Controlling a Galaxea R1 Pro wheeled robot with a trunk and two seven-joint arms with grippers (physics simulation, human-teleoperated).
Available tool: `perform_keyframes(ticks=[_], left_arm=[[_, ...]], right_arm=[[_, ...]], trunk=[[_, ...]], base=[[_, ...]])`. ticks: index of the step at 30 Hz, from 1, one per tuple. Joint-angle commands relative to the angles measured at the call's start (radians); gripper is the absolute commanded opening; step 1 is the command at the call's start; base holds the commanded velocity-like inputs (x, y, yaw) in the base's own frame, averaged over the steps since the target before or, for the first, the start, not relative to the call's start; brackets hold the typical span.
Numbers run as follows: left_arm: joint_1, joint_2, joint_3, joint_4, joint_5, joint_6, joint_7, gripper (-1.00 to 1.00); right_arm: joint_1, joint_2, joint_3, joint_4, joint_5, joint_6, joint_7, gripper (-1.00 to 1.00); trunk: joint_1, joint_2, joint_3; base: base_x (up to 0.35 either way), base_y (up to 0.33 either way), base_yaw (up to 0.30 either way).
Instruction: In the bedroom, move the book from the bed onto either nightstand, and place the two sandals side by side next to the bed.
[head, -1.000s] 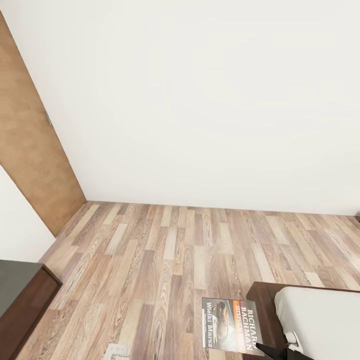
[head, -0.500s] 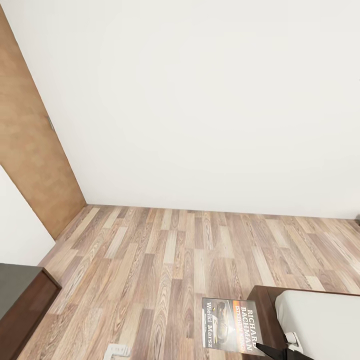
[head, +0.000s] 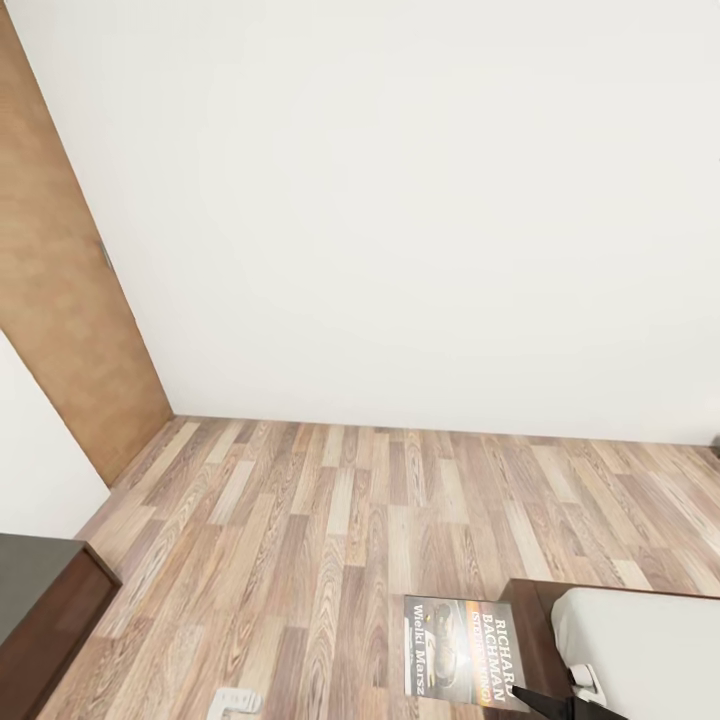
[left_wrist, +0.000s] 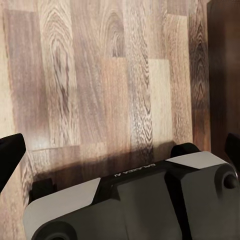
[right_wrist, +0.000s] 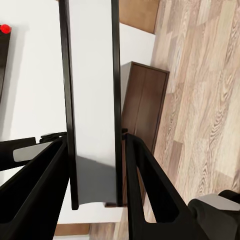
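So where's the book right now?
The book is held up in the right end effector, low at the right of the head view, above the wood floor beside the corner of the bed.

The right end effector is clamped on the book, one black finger pressed against each face, holding it edge-on over the wood-plank floor. The left end effector points down at the floor, its dark fingertips spread wide apart.
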Motion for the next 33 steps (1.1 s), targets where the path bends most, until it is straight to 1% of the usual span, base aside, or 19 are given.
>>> perform_keyframes(ticks=[1,33], left_arm=[[-0.001,0.0,0.002,0.001,-0.002,-0.004,-0.003,1.0],[-0.001,0.0,0.002,0.001,-0.002,-0.004,-0.003,1.0]], right_arm=[[-0.001,-0.001,0.007,0.0,-0.008,0.011,0.002,-1.0],[-0.001,0.0,0.007,0.0,-0.008,0.01,0.002,-1.0]], trunk=[[0.0,-0.002,0.0],[0.0,-0.002,0.052]], base=[[0.0,0.0,0.0],[0.0,0.0,0.0]])
